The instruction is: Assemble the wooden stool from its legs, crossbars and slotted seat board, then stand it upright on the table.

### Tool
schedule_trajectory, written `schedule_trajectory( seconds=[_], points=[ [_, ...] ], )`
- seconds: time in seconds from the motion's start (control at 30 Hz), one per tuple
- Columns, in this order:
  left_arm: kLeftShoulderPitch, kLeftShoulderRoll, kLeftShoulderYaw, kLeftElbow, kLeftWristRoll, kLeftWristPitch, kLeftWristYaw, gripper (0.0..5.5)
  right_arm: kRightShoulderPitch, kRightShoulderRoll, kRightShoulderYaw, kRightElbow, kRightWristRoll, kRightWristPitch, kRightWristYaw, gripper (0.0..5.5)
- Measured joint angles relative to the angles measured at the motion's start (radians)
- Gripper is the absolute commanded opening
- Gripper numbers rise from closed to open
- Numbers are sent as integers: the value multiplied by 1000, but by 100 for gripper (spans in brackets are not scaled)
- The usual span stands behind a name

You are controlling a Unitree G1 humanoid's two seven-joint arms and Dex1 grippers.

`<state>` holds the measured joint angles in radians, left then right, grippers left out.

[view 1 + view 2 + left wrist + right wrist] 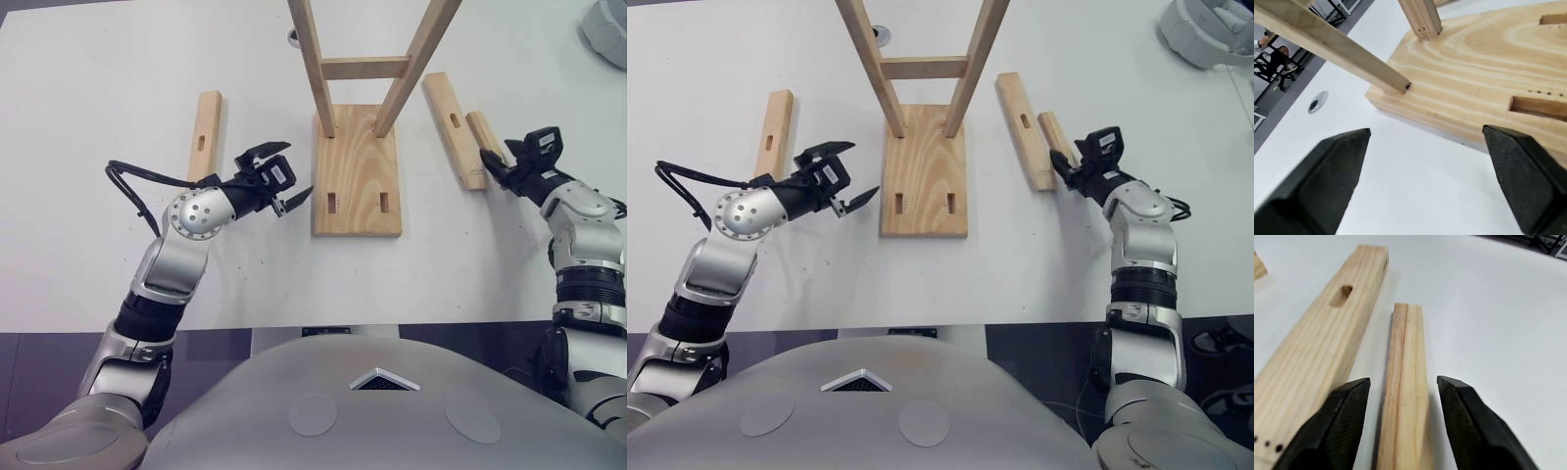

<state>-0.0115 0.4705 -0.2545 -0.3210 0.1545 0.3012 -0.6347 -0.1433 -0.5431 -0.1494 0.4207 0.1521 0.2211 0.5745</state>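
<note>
Your seat board (pixel 357 168) lies flat in the middle of the table (pixel 78 245), with two joined legs (pixel 315 69) standing in its far slots. Your left gripper (pixel 284 176) hangs just beside the board's left edge, jaws wide apart and empty, with a loose leg (pixel 205 134) lying to its left. On the right, your right gripper (pixel 1403 381) has its open jaws either side of the near end of a short bar (pixel 1403 347), which lies beside a second loose leg (pixel 455 129).

White table (pixel 98 245): slotted seat board (pixel 357 186) at centre; slotted leg (pixel 205 135) at upper left; second slotted leg (pixel 454 129) with thin crossbar (pixel 482 129) just beside it, upper right.
</note>
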Motion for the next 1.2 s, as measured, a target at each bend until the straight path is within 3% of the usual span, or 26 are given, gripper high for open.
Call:
schedule_trajectory(
  seconds=[0.07, 0.3, 0.43, 0.6, 0.77, 0.87, 1.03, 1.2],
  points=[
    [-1, -30, 17, -2, -9, 0, 35, 424, -2, 0, 3, -8, 1, 29, 1, 256],
    [-21, -192, 126, -59, -143, 98, 166, 424, -5, -2, -1, -64, 21, 155, -6, 134],
    [-9, -275, 212, -179, -376, 249, 162, 424, -5, 0, -3, -79, 22, 180, -19, 134],
    [-126, -351, 339, -335, -700, 430, 222, 424, -8, 27, -49, -92, 16, 120, -112, 133],
    [-399, -404, 477, -345, -1011, 530, 419, 424, -241, 40, -140, -310, 38, 1, -266, 133],
    [-593, -404, 560, -219, -1124, 543, 552, 424, -356, 41, -85, -502, 7, -44, -284, 133],
    [-804, -396, 652, -34, -1345, 524, 682, 424, -406, 80, 112, -684, -32, -39, -223, 133],
    [-836, -376, 640, -12, -1577, 529, 771, 424, -448, 126, 175, -751, -14, -22, -191, 133]
  ],
)
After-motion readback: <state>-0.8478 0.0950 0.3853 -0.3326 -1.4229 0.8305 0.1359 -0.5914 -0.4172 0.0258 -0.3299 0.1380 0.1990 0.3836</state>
